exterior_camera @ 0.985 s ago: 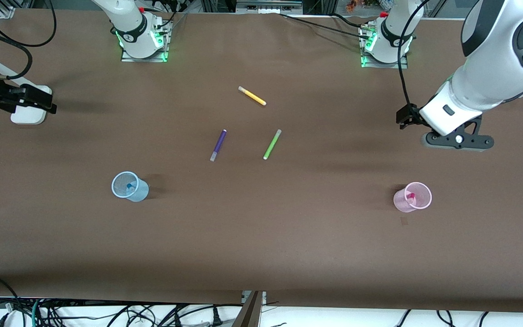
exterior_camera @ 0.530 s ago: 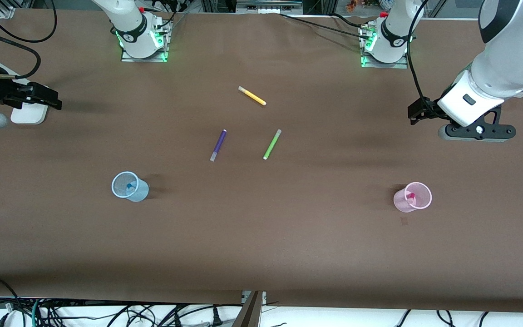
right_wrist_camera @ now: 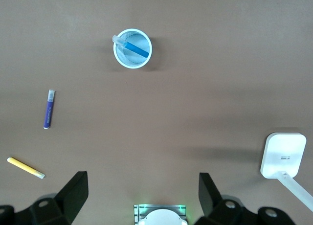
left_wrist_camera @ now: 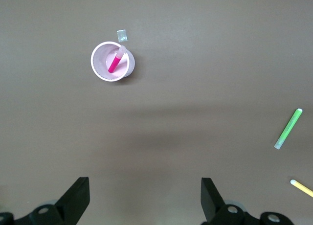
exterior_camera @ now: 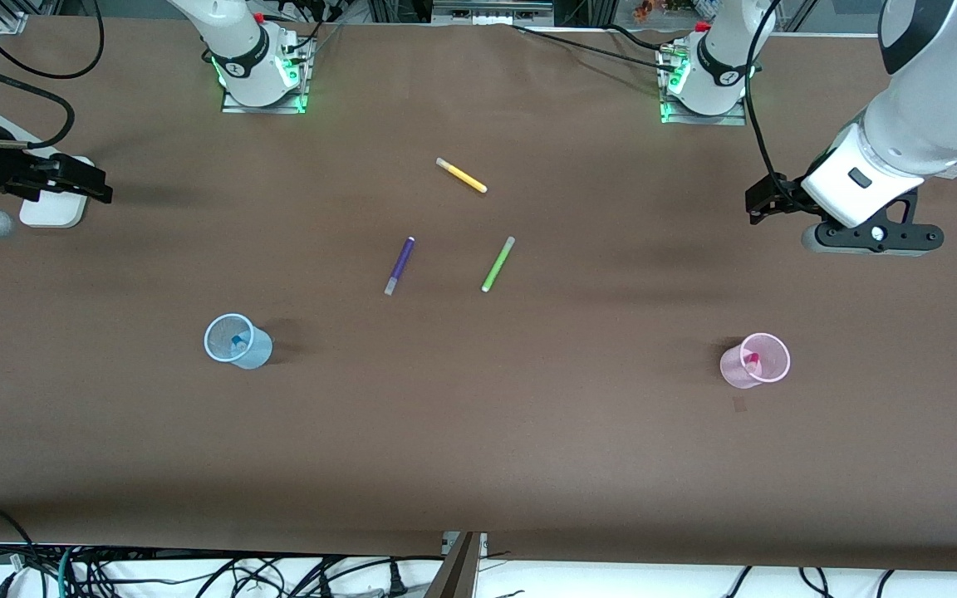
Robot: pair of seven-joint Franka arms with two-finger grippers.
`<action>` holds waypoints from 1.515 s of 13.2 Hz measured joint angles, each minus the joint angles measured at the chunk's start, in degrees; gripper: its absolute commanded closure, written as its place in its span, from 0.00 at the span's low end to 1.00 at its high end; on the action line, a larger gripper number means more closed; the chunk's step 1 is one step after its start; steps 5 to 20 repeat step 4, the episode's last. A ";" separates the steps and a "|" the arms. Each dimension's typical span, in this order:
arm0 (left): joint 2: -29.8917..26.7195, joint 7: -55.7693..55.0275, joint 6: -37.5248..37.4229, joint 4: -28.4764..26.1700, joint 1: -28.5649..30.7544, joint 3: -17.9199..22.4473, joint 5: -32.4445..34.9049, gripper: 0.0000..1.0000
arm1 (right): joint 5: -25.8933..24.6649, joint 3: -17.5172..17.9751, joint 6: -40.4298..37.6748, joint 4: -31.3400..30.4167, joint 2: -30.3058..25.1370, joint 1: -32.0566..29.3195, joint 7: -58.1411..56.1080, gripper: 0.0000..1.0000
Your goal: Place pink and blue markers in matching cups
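Since a second ago, both my arms have barely moved over the table; nothing on it has shifted. My pink marker [left_wrist_camera: 115, 62] stands tilted in the pink cup [left_wrist_camera: 100, 71], and my blue marker [right_wrist_camera: 133, 47] leans in the blue cup [right_wrist_camera: 142, 61]. My left gripper [left_wrist_camera: 145, 198] hangs over bare table with fingers spread wide, holding nothing. My right gripper [right_wrist_camera: 143, 195] is likewise wide apart and empty, near a white block [right_wrist_camera: 282, 154].
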 measured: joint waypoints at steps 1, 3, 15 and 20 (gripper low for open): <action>0.00 0.00 0.00 0.00 0.21 0.15 0.00 0.00 | -0.01 0.00 0.00 0.00 0.00 0.00 0.00 0.00; 0.00 0.04 0.00 0.00 0.37 0.49 0.00 0.00 | -0.02 0.00 0.00 0.00 0.00 -0.06 0.00 0.00; 0.00 0.05 0.00 0.00 0.39 0.54 0.00 0.00 | -0.02 0.00 0.00 0.00 0.00 -0.10 0.00 0.00; 0.00 0.05 0.00 0.00 0.39 0.54 0.00 0.00 | -0.02 0.00 0.00 0.00 0.00 -0.10 0.00 0.00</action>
